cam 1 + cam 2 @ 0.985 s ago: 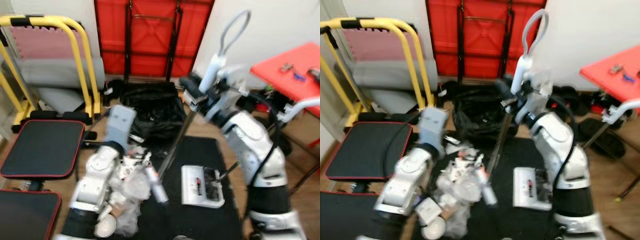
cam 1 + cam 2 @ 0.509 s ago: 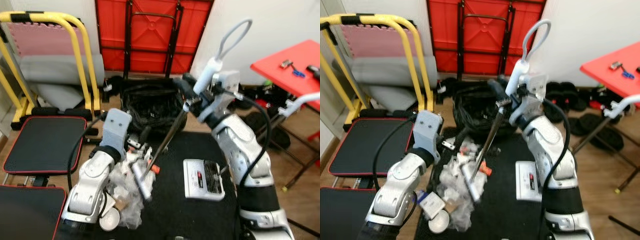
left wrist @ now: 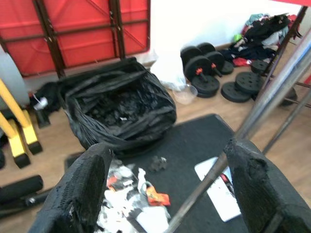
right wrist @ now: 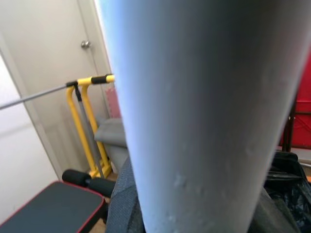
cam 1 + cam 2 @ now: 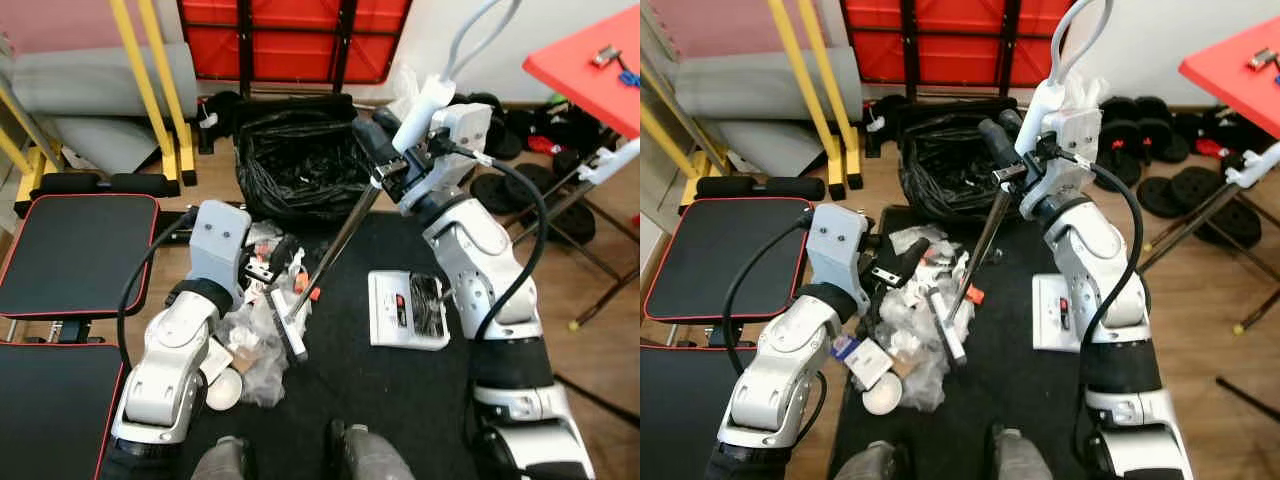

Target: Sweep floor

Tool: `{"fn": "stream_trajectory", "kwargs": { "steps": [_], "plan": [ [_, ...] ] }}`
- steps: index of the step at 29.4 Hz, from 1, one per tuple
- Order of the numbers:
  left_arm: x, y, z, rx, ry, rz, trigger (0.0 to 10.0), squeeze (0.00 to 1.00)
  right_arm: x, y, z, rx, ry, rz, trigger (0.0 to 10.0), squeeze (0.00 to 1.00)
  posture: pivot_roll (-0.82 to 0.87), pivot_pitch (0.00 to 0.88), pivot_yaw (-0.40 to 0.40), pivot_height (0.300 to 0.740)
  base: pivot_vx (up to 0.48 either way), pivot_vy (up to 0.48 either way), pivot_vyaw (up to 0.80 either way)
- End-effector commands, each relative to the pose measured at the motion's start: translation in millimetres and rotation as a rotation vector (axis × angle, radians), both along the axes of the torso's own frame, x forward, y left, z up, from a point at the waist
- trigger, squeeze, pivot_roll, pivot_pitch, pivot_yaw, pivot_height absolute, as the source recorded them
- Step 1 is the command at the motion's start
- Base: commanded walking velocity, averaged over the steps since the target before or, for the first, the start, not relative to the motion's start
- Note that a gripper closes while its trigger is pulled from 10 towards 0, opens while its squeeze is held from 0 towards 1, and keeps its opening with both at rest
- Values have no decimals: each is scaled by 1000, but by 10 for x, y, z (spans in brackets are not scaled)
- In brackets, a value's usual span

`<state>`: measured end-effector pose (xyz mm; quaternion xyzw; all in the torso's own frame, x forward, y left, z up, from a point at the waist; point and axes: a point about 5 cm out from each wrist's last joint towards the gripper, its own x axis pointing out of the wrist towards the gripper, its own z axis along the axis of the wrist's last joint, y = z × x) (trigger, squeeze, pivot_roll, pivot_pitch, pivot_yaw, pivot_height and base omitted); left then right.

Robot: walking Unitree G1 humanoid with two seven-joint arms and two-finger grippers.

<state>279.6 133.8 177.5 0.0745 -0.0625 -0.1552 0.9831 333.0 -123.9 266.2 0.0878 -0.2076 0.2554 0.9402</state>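
**A:** Watching the brush head (image 5: 287, 333), you should worry most about scatter: it sits at the edge of the litter pile (image 5: 258, 330), on the black floor mat (image 5: 385, 400), and a hard stroke from this angle could, I think, fling the light plastic and the paper cup (image 5: 222, 390) off the mat's left edge toward the red-trimmed pads (image 5: 78, 255).

**B:** And the bag?

**A:** The black rubbish bag (image 5: 293, 155) stands open just past the mat's far edge. You could snag its rim with the broom handle (image 5: 340, 240), because the handle slants right past it.

**B:** Which end effector has the broom?

**A:** Your right end effector (image 5: 383, 178) is clenched on the handle high up, near the bag's right side, so the brush head lies well below it and toward your left. A grip that high gives little control of the head; it may twist or skip.

**B:** The left one?

**A:** Your left end effector (image 3: 165, 189) is released, its fingers (image 3: 80, 187) spread wide, with the handle running to the right of them but not held. It hovers over the litter near the mat's left edge. You risk knocking the handle with it, or dragging rubbish along.

**B:** Anything else nearby?

**A:** A white flat device (image 5: 407, 310) lies on the mat to the right of the head, in reach of a wide stroke.
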Motion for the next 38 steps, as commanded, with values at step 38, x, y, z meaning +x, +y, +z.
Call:
{"fn": "stream_trajectory", "kwargs": {
  "steps": [38],
  "plan": [
    [-263,-76,-68,24,69,-61,10000,0,145,-247,303,108,-158,-73,10000,0,-116,355,-102,740,0,0,0]
  ]
}}
